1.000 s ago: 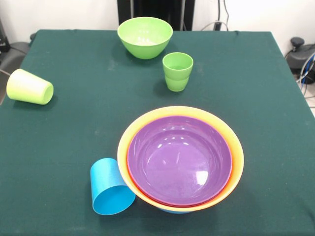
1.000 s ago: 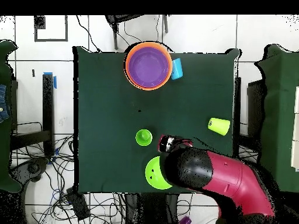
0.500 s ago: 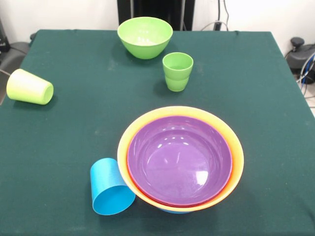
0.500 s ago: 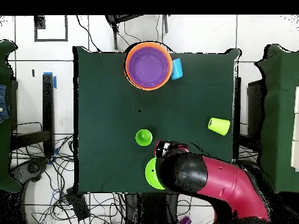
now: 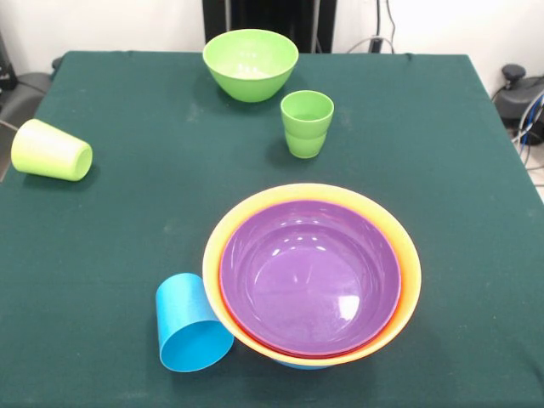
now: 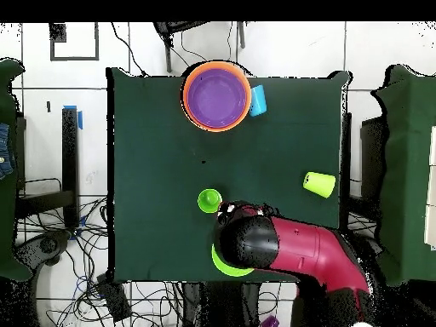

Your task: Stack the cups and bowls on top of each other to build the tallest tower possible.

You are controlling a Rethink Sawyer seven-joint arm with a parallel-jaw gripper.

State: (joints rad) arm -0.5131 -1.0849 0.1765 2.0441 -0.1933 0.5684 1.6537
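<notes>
- The tower (image 5: 311,276) is sitting near the front edge of the green table (image 5: 442,170): a big orange bowl (image 5: 410,272) is holding a red rim and, innermost, a purple bowl (image 5: 311,272) that is showing nothing inside it.
- How many bowls are nesting under the purple one is hard to tell; only thin rims are showing, and a sliver of blue is peeking out beneath the stack's near edge.
- The sky blue cup (image 5: 191,325) is lying on its side, touching the orange bowl's left flank, with its mouth turned toward the front camera.
- The ridged green cup (image 5: 306,123) is standing upright and apart from the tower, and it is looking empty.
- The green bowl (image 5: 250,64) is standing upright at the far edge, empty in the front view; in the overhead view the arm (image 6: 289,251) is covering most of it, leaving only a crescent of its rim showing.
- The yellow-green cup (image 5: 51,151) is lying on its side near the left edge, well apart from everything else.
- The gripper (image 6: 241,208) is barely showing in the overhead view, at the tip of the arm just beside the ridged green cup; the front view is not showing it at all, so whether it is parted or closed, or has hold of anything, cannot be told.
</notes>
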